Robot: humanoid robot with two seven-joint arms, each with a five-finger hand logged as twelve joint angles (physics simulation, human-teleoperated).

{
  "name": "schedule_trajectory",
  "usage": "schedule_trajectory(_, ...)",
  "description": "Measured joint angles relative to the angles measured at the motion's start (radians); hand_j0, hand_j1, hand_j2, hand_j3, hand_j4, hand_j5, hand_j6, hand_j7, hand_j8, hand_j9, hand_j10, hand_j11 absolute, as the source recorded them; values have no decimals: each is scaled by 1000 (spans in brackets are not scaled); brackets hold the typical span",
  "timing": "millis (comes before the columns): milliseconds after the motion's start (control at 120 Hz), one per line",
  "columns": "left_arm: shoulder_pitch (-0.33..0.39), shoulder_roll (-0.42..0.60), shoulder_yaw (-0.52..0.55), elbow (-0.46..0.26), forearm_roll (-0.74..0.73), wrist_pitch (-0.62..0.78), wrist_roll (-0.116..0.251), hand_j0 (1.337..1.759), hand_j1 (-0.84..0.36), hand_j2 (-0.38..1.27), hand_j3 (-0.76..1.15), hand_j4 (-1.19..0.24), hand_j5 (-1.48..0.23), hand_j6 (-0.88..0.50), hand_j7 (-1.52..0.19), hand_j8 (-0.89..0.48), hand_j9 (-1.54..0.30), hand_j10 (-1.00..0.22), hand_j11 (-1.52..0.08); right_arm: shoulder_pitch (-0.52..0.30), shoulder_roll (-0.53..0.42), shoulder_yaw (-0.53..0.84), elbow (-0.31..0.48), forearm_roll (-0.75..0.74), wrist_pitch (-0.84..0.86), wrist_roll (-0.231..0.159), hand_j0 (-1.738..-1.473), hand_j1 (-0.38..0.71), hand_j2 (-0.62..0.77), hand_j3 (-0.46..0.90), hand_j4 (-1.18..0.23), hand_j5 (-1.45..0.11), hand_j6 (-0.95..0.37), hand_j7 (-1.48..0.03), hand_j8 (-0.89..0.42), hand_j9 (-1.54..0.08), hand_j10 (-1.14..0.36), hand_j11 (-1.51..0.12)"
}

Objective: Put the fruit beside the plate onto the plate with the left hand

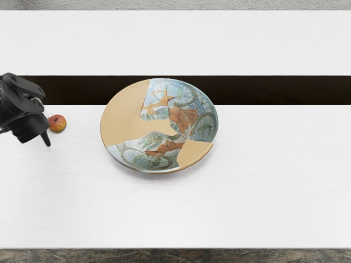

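- Head view: the left hand [23, 109] comes in from the left edge, a dark mass low over the white worktop [247, 181].
- Its fingers [45, 137] are loose and hold nothing. One dark finger juts out towards the near edge of the worktop, and none is wrapped around anything.
- The apple [57, 123], small and red with a yellowish patch, sits on the worktop just beside the fingers, on the side away from the arm.
- It is level with the knuckle of the jutting finger and a little farther back than that finger's tip.
- The apple shows whole, with nothing across it. Its near flank lies right against the dark outline of the hand, and I cannot tell whether the two touch.
- The plate [118, 123] is beyond the apple from the fingers, farther out the same way, with a bare strip of worktop between apple and rim.
- The plate is wide and shallow, partly plain tan and partly painted in blue, green and rust. Nothing lies on it.
- A dark gap [274, 90] runs across behind the fingers and the plate, and the plate's far rim overlaps it. Past the gap lies another white surface.
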Motion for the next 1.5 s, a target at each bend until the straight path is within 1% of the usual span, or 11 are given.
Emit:
schedule_trajectory(142,-4,-22,-4,51,2,4,0,1658,99,42,0,-209,-271,-209,-271,-209,-271,-209,-271,0,0,0,0,0,0,0,-1658,-328,-4,0,-17,-22,-17,-22,-17,-22,-17,-22)
schedule_trajectory(217,-4,-45,-8,63,5,4,-1,1658,91,44,0,-216,-280,-216,-280,-216,-280,-216,-280,0,0,0,0,0,0,0,-1658,-328,-4,0,-17,-22,-17,-22,-17,-22,-17,-22)
schedule_trajectory(292,-3,-47,-12,69,8,4,-11,1658,86,45,0,-220,-286,-221,-286,-221,-286,-220,-286,0,0,0,0,0,0,0,-1658,-328,-4,0,-17,-22,-17,-22,-17,-22,-17,-22)
schedule_trajectory(400,-1,-53,-15,71,8,4,-18,1658,81,45,0,-225,-291,-225,-291,-225,-291,-225,-291,0,0,0,0,0,0,0,-1658,-328,-4,0,-17,-22,-17,-22,-17,-22,-17,-22)
schedule_trajectory(467,13,-66,-18,70,8,3,-19,1658,78,46,0,-227,-294,-227,-294,-227,-294,-227,-294,0,0,0,0,0,0,0,-1658,-329,-4,0,-17,-22,-17,-22,-17,-22,-17,-22)
schedule_trajectory(650,16,-81,-34,66,8,0,-21,1658,74,47,0,-231,-299,-231,-299,-231,-299,-230,-299,0,0,0,0,0,0,0,-1658,-328,-4,0,-17,-22,-17,-22,-17,-22,-17,-22)
schedule_trajectory(825,21,-77,-39,65,8,0,-21,1658,67,48,0,-236,-306,-237,-306,-237,-306,-236,-306,0,0,0,0,0,0,0,-1658,-328,-4,0,-17,-22,-17,-22,-17,-22,-17,-22)
schedule_trajectory(883,38,-73,-35,66,8,0,-22,1658,65,48,0,-238,-308,-238,-308,-238,-308,-238,-308,0,0,0,0,0,0,0,-1658,-328,-4,0,-17,-22,-17,-22,-17,-22,-17,-22)
schedule_trajectory(1167,40,-57,-27,69,8,3,-23,1658,59,49,0,-242,-314,-243,-314,-243,-314,-242,-314,0,0,0,0,0,0,0,-1658,-328,-4,0,-17,-23,-17,-23,-17,-23,-17,-23)
schedule_trajectory(1500,31,-54,-27,69,4,3,-23,1658,-33,64,0,-319,-414,-319,-414,-319,-414,-319,-414,0,0,0,0,0,0,0,-1658,-328,-4,0,-17,-22,-17,-22,-17,-22,-17,-22)
